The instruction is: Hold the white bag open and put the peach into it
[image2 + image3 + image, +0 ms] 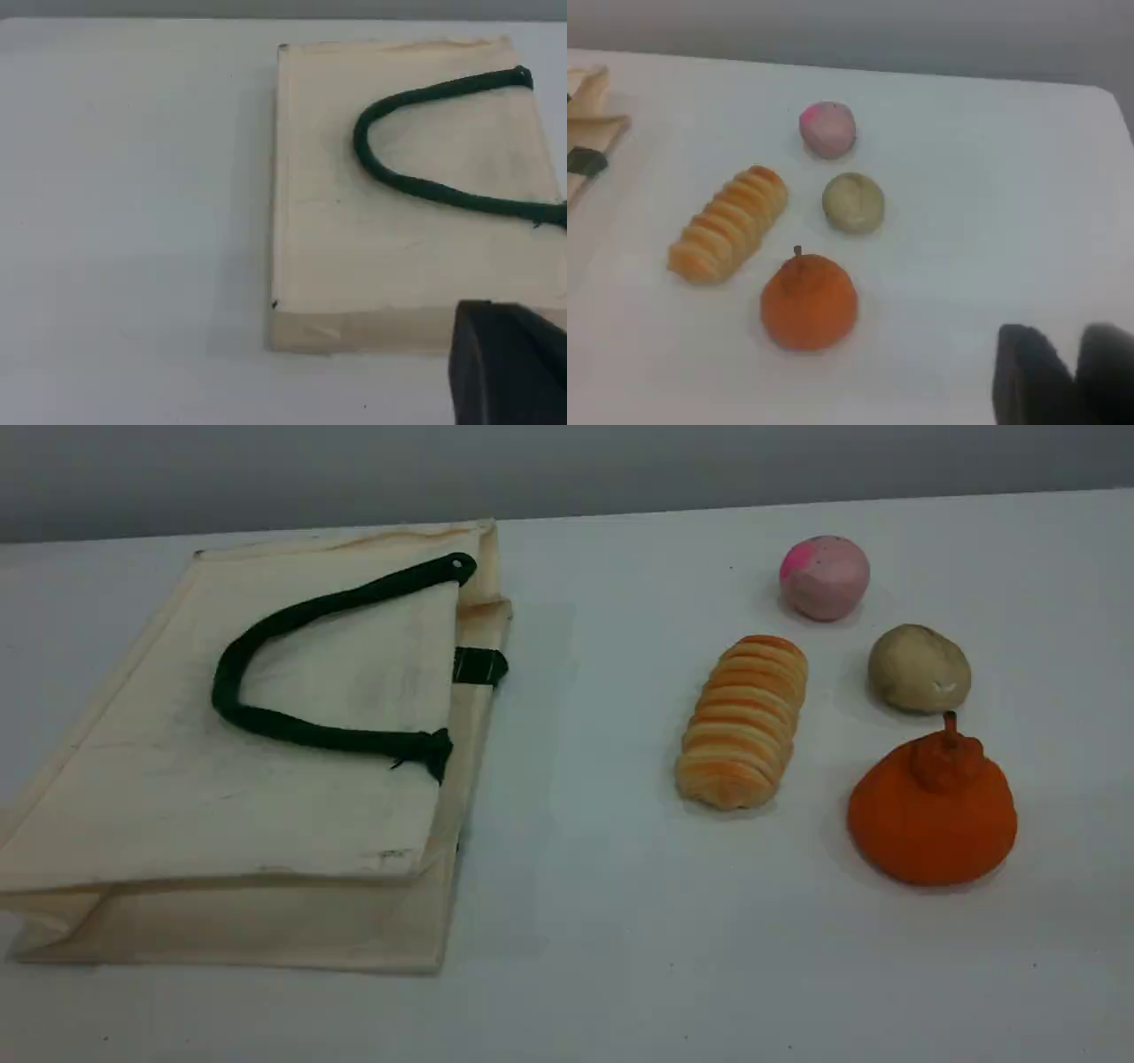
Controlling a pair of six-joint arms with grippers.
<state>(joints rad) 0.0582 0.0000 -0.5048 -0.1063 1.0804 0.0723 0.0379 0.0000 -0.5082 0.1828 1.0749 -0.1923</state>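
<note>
far up-left of the right gripper (1074,376), its jaws narrowly parted and empty: the peach (827,129)

Cream bag (266,779) with dark green handle (266,722); pale pink peach (824,577); ridged golden bread (744,722); orange fruit (932,819); beige lump (919,669).

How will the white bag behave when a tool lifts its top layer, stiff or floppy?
Likely floppy: the white bag lies flat and folded, with creased cloth at its near edge. Its rope handle lies limp in a loop on top, so pulling it probably lifts only the upper layer. The mouth looks collapsed and probably won't stay open unheld.
</note>
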